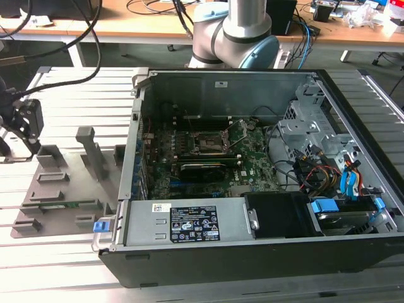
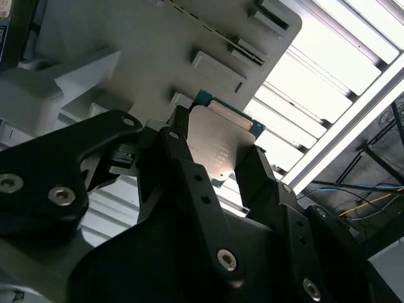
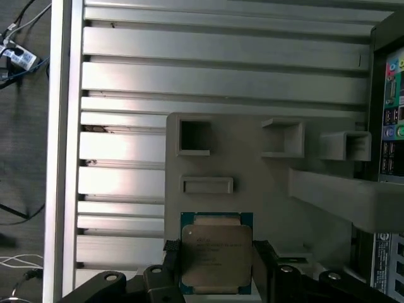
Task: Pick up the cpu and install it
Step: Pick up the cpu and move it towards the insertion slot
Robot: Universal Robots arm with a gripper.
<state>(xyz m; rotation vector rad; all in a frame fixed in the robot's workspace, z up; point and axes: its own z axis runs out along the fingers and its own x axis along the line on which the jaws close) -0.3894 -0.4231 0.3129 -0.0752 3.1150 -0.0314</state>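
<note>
Where the cpu sits: the cpu (image 3: 216, 252) is held level, metal top up, above the grey holder plate (image 3: 252, 170). The plate is toward the edge of the slatted surface (image 1: 63, 252) on the exterior view's left, beside the open computer case (image 1: 265, 246).
Jaws: drawn in against two opposite edges of the cpu in both wrist views, with the chip pinched between them and nothing else in their hold.
Lift: the chip has cleared its seat on the plate.
Socket: the socket (image 1: 205, 144) lies on the board inside the case, well apart from the chip.
Risk, grip: an edge hold on so thin a part is slight. An off-centre pinch would likely let it tilt or slip out.
Risk, carry: the case wall (image 1: 129, 158) stands between plate and socket, and a low pass could clip it.
Risk, seating: a skewed chip could land crooked and harm the socket's contacts.
</note>
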